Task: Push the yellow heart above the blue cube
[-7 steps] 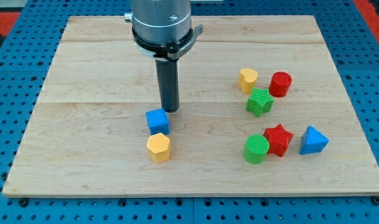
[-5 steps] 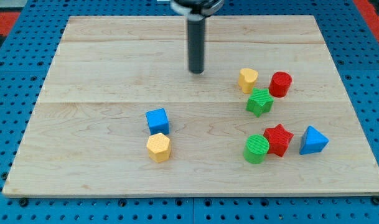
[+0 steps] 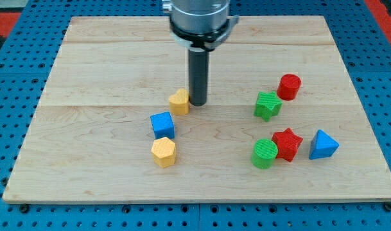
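The yellow heart point(image 3: 179, 101) lies near the middle of the wooden board, just above and slightly right of the blue cube point(image 3: 162, 124). My tip point(image 3: 198, 102) stands right beside the heart's right side, touching or nearly touching it. The rod rises from there to the arm's grey end at the view's top.
A yellow hexagon block point(image 3: 164, 152) lies just below the blue cube. On the right are a red cylinder point(image 3: 289, 86), a green star point(image 3: 268, 105), a green cylinder point(image 3: 264, 153), a red star point(image 3: 287, 143) and a blue triangle point(image 3: 322, 144). The wooden board point(image 3: 86, 64) lies on blue pegboard.
The yellow heart has moved left from beside the red cylinder to just above the blue cube. My tip has moved across the board and now stands at the heart's right side.
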`<move>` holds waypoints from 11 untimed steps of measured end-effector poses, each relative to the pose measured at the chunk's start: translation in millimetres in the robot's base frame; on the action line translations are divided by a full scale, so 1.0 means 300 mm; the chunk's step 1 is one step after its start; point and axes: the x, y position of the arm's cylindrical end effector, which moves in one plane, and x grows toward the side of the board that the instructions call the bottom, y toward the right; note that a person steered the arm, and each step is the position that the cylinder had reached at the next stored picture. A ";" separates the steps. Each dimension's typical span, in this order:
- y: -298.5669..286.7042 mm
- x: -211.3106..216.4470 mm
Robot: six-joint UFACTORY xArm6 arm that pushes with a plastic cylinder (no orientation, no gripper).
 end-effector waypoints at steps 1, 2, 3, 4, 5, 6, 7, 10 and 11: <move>0.023 -0.106; -0.053 0.036; -0.059 0.065; -0.059 0.064; -0.059 0.010; -0.059 -0.060; -0.058 -0.120; -0.065 -0.155; -0.073 -0.155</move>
